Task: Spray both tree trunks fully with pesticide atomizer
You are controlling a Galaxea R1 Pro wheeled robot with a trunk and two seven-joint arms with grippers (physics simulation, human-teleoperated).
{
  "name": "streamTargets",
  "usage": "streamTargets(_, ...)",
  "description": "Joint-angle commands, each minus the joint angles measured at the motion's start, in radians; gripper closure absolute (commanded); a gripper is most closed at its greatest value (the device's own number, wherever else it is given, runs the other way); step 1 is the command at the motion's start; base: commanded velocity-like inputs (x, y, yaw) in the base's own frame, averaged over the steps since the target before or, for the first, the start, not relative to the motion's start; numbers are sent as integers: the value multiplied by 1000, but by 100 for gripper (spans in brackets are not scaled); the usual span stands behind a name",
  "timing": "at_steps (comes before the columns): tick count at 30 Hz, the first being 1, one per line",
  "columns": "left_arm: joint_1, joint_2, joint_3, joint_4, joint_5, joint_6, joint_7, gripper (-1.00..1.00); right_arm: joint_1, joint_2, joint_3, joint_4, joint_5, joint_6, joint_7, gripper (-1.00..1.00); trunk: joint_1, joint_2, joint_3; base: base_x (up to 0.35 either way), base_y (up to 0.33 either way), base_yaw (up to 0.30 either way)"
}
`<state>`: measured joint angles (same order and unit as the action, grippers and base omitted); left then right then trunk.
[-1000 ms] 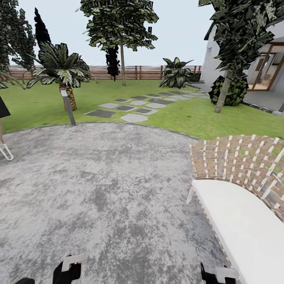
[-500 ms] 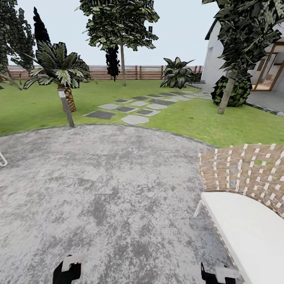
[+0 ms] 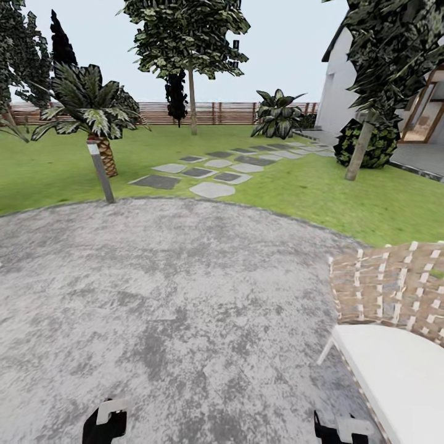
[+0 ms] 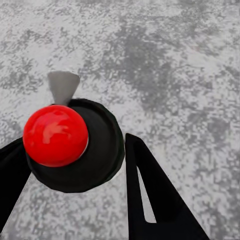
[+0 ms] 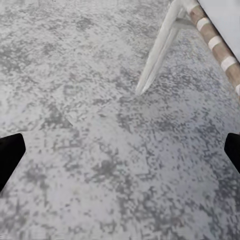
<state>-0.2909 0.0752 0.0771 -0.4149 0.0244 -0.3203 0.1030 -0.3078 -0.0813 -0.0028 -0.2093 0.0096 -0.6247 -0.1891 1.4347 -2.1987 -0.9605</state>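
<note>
In the left wrist view my left gripper [image 4: 75, 170] is shut on the pesticide atomizer [image 4: 65, 142], which has a red ball top, a black cap and a grey nozzle, held over grey paving. My right gripper [image 5: 120, 150] is open over the paving, holding nothing. Both arms' ends show at the head view's bottom edge, left [image 3: 106, 424] and right [image 3: 343, 429]. One tall tree stands on the far lawn by the fence, its trunk [image 3: 192, 102] thin with distance. A second tree has a leaning pale trunk [image 3: 359, 152] on the right near the house.
A wicker chair [image 3: 385, 285] with a white cushion [image 3: 401, 376] stands close on my right; its leg [image 5: 159, 47] is near the right gripper. Ahead, a lamp post [image 3: 101, 172], a short palm [image 3: 106, 154] and stepping stones [image 3: 213, 172] cross the lawn toward the slatted fence [image 3: 234, 113].
The camera has rolled forward over the paving: the chair slid right and down in the picture, and the dark object at the left edge left the view. Both arms keep their pose.
</note>
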Motion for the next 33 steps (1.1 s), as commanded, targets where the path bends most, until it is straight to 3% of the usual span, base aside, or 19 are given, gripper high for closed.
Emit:
streamTargets(1, -1, 0, 0, 1, 2, -3, 1, 100, -1, 0, 0, 1, 1, -3, -3, -100, 0, 0, -1, 339, 79, 0)
streamTargets(33, -1, 0, 0, 1, 2, -4, 7, 100, -1, -1, -3, 2, -1, -1, -6, -100, 0, 0, -1, 339, 64, 0)
